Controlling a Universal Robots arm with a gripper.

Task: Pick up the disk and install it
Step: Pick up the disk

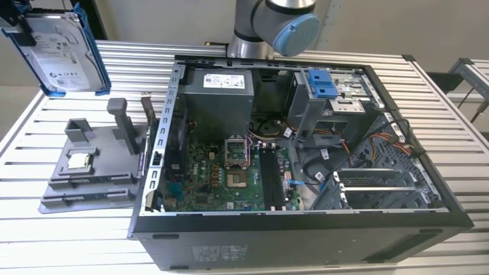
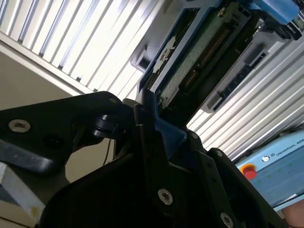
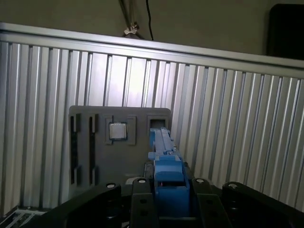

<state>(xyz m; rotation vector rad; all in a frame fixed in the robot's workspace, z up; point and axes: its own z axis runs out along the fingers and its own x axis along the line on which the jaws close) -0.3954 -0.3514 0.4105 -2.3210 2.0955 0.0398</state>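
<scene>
The disk (image 1: 59,48), a silver-grey drive with a white label in a blue bracket, hangs in the air at the exterior view's upper left, above the slatted table. My gripper (image 1: 17,27) is shut on its blue bracket at the picture's corner. In the second wrist view the black fingers (image 2: 142,126) clamp the bracket's edge, and the disk (image 2: 190,61) shows its underside beyond them. In the first wrist view the blue bracket (image 3: 164,161) stands edge-on in my gripper (image 3: 166,192).
A grey holder (image 1: 91,172) with a small square chip (image 1: 80,160) lies on the table (image 1: 68,240) below the disk. The open computer case (image 1: 428,220) lies at the exterior view's right, with a blue drive-bay bracket (image 1: 324,83). The arm's base (image 1: 267,23) stands behind the case.
</scene>
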